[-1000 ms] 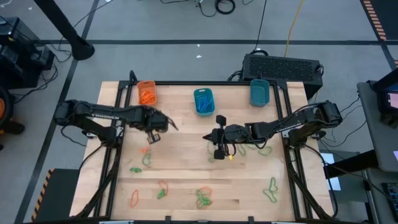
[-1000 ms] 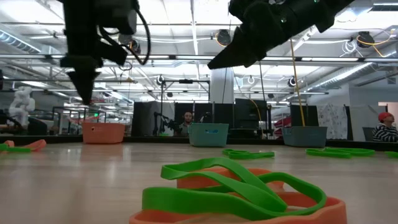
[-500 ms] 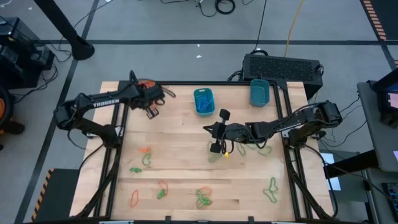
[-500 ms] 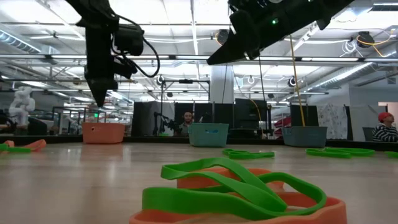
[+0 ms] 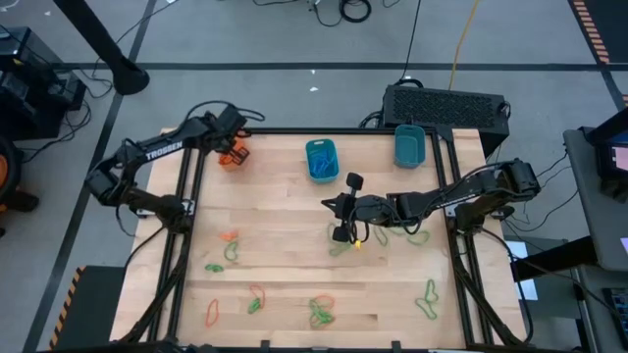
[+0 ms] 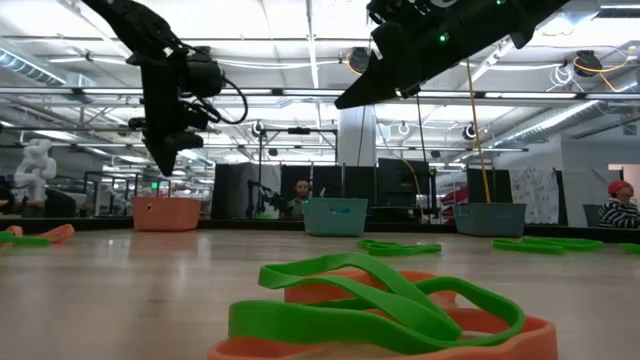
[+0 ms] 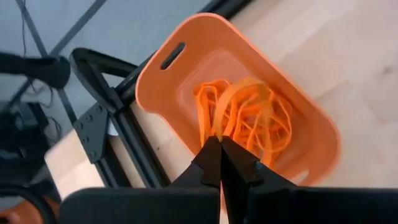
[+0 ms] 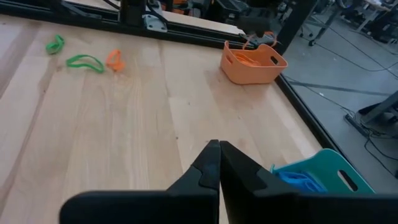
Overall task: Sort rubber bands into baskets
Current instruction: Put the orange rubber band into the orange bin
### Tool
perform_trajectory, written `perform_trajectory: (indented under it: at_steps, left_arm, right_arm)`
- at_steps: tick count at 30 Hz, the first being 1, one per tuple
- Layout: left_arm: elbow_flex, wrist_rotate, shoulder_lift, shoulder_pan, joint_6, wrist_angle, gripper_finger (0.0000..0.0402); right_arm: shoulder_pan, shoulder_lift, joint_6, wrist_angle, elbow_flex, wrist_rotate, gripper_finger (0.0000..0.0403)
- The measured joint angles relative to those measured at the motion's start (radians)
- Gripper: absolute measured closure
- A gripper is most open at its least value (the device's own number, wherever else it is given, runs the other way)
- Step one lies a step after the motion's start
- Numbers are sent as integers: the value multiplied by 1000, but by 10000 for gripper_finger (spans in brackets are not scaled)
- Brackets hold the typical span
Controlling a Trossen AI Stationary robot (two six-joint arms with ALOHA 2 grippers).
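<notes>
Left gripper (image 7: 220,144) hangs over the orange plastic basket (image 5: 232,153) at the table's far left corner, jaws pinched together; whether they carry a band I cannot tell. A tangle of orange rubber bands (image 7: 245,115) lies inside. To finish well: spread the fingers only while centred over the basket, then lift straight up.

Right gripper (image 5: 345,211) is mid-table, jaws together, above loose green rubber bands (image 5: 402,235). More bands lie scattered on the near side.

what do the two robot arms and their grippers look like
Both arms are dark, jointed links with black cables looped alongside. The left arm carries white lettering on one link. The left gripper and right gripper each end in two black, tapering fingers.
</notes>
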Motion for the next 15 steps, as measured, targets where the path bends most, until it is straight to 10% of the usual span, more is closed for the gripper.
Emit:
perform_trajectory:
  at_steps: [15]
  left_arm:
    - [-1,-2,83,31,-34,35,368]
  right_arm:
    - [0,0,0,-2,0,-53,403]
